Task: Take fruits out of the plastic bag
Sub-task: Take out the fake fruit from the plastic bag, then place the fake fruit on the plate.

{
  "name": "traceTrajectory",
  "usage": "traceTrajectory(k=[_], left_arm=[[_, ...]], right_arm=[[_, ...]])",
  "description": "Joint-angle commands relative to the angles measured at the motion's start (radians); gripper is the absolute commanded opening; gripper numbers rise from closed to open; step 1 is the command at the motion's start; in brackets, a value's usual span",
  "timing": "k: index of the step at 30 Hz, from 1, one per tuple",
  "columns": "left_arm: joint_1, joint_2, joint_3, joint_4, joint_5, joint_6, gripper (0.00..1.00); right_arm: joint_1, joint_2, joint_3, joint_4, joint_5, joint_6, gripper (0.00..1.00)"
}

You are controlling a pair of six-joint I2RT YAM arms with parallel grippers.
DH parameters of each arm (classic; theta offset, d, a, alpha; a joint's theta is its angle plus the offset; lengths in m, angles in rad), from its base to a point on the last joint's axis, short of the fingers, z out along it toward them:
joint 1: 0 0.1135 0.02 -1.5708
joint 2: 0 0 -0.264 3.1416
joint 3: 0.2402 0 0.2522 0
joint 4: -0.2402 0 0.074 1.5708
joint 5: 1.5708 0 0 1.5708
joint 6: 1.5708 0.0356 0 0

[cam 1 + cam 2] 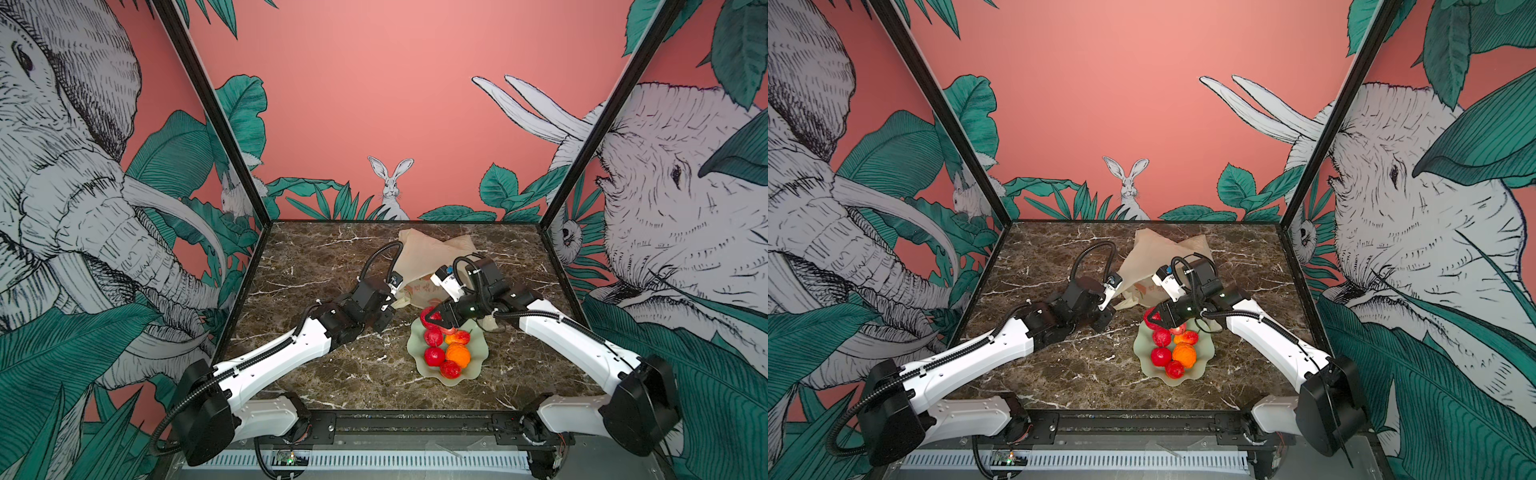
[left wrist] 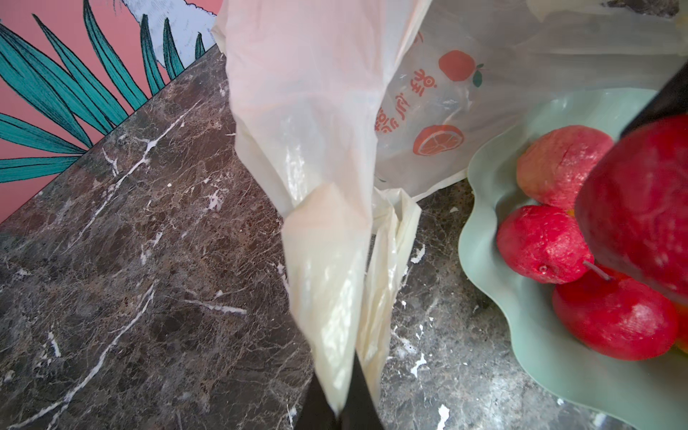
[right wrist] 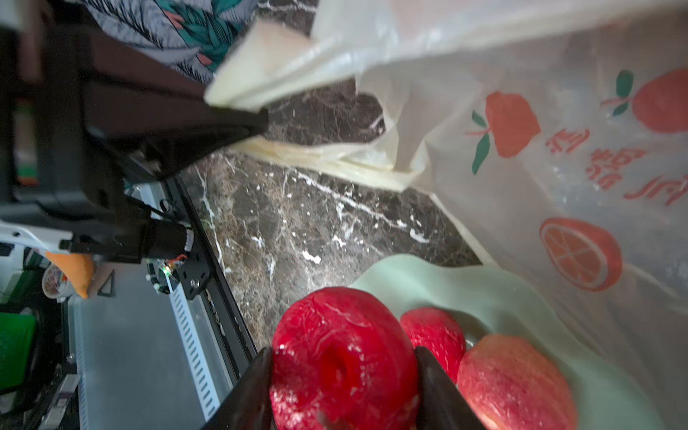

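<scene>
Several fruits (image 1: 434, 356) lay in the green dish (image 1: 478, 362) toward the tabletop's front edge. Over its far rim the right jaws were clamped on a red fruit (image 3: 342, 368); released there, it might roll off. Further back the left jaws pinched a handle (image 2: 327, 298) of the plastic bag (image 1: 428, 253) near the far edge; the thin film could slip.

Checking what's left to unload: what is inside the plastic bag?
No fruit shows inside the plastic bag, only its print; far folds are opaque, partly behind the right arm.
</scene>
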Motion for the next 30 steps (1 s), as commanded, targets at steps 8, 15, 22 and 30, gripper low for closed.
traceTrajectory(k=[8,15,22,30], left_arm=[[0.007,0.003,0.052,0.002,0.120,0.019,0.00],[0.007,-0.001,0.088,-0.027,0.214,0.075,0.00],[0.007,0.012,0.092,-0.051,0.252,0.098,0.00],[0.007,0.019,0.092,-0.045,0.259,0.095,0.00]], right_arm=[[0.007,-0.097,-0.141,0.015,0.181,0.003,0.74],[0.015,-0.129,-0.132,0.072,0.190,-0.018,0.78],[0.038,-0.124,-0.126,-0.025,0.206,-0.127,0.76],[0.160,-0.050,-0.104,-0.104,0.409,-0.129,0.79]])
